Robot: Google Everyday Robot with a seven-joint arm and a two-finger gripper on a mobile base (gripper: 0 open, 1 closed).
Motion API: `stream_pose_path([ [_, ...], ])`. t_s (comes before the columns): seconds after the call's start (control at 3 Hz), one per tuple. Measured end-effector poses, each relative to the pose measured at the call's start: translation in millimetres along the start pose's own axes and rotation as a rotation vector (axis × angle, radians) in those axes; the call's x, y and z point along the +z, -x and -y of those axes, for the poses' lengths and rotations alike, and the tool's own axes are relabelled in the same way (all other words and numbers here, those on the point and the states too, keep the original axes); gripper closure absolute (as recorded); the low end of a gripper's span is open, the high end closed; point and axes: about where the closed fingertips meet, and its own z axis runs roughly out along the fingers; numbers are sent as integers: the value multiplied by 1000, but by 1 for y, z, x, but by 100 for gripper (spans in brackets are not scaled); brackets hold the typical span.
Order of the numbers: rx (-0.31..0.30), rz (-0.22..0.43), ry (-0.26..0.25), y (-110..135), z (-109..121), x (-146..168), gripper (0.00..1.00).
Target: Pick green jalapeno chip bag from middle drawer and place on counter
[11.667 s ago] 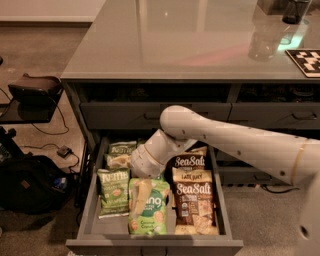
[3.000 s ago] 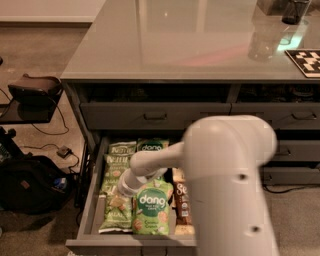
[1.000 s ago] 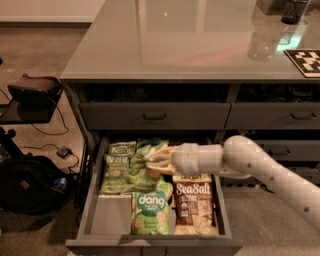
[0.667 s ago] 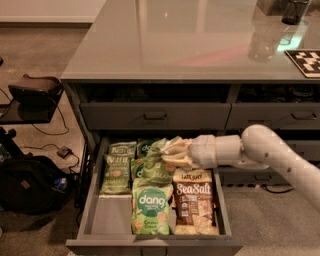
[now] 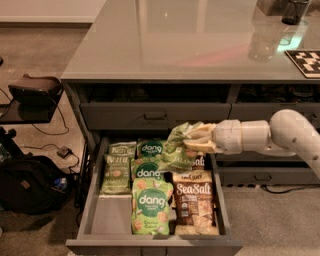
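Observation:
My gripper point(image 5: 196, 139) is shut on the green jalapeno chip bag point(image 5: 178, 146), a crumpled olive-green bag. It holds the bag lifted above the back right part of the open middle drawer point(image 5: 95, 200). My pale arm reaches in from the right. The glossy grey-green counter point(image 5: 180, 40) lies above and behind the drawer.
Three bright green dang bags point(image 5: 150, 205) and brown Sea Salt bags point(image 5: 193, 200) lie in the drawer. Two more olive bags point(image 5: 116, 174) lie in its left column. A black bag point(image 5: 27, 185) sits on the floor at left. A glass point(image 5: 262, 44) and a dark cup point(image 5: 295, 10) stand on the counter.
My gripper has moved right and upward with the olive-green bag in it, lifting it off the other bags in the drawer.

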Motion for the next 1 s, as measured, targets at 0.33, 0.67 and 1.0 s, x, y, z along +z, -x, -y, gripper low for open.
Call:
stream_pose_path([
  [0.33,-45,7,-28,23,12,-22,100],
  [0.67,-95,11,-59,49,16,-38,100],
  [1.0,-96,11,-59,49,16,-38,100],
])
